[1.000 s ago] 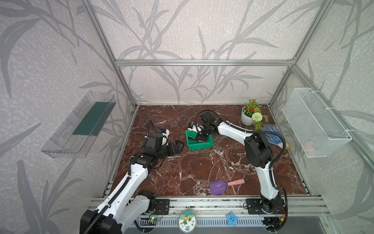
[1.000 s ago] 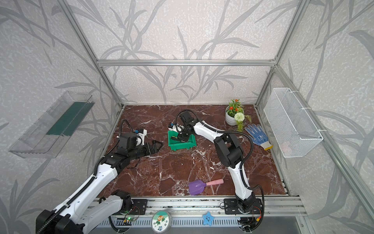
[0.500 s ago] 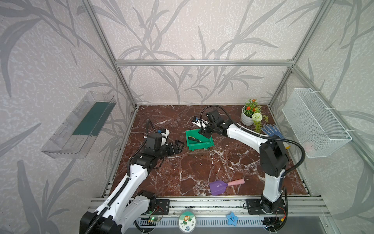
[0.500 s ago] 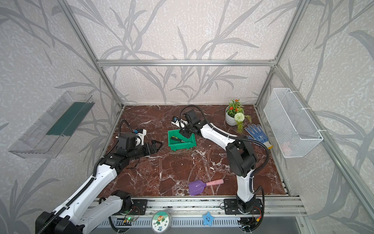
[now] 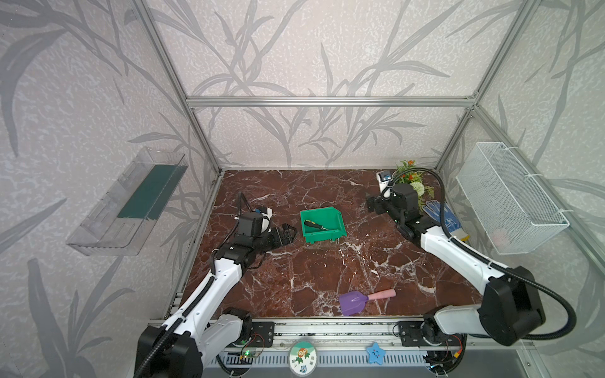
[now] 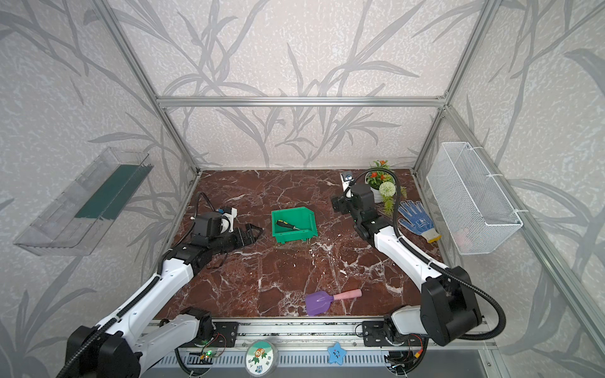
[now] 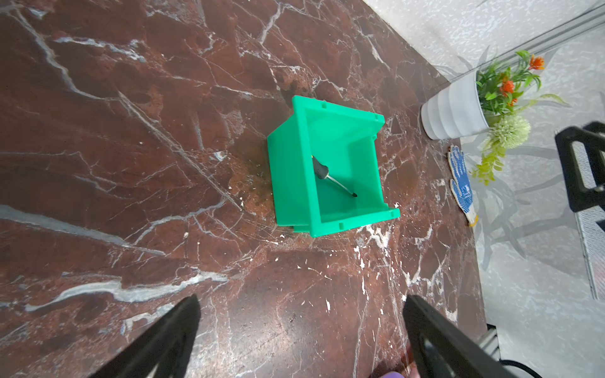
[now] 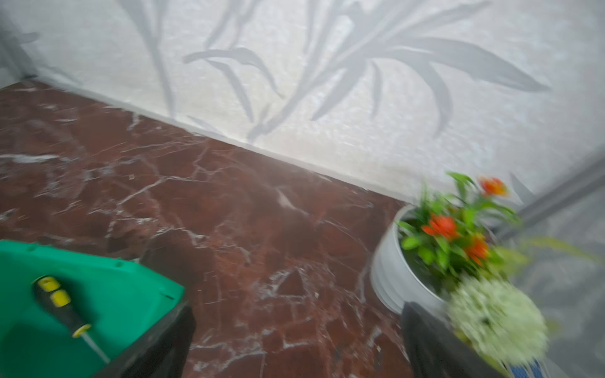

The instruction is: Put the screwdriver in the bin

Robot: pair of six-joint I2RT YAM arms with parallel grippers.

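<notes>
Now the screwdriver point(image 5: 315, 225) lies loose on the floor of the bin point(image 5: 322, 236), slantwise, with handle and shaft both inside the green walls and nothing touching it. Both top views agree on this point(image 6: 287, 225), and the left wrist view shows the tool point(image 7: 330, 176) flat on the bottom, its handle close against one side wall.

What has just changed is the right gripper point(image 5: 373, 206). A second ago we had it down in the bin's mouth, nearly closed on the tool. Half a second ago it was lifting over the bin's back rim. It now stands well apart from the bin, on the side where the flower pot point(image 6: 376, 193) stands. Its fingers point(image 8: 435, 343) are spread wide with only bare marble between them, and the blur in the right wrist view suggests the arm is still travelling.

The left gripper point(image 5: 288, 234) has not shifted. It waits just beside the bin on the opposite side, pointing at it, its fingers point(image 7: 157, 343) also wide and holding nothing. The bin itself sits where it did, upright.

We judge the drop made and the task's aim met: the tool is in, released, and settled. All that seems left is to draw the right arm home without brushing the pot. The purple shovel point(image 5: 360, 299), well in front of the bin, plays no part.
</notes>
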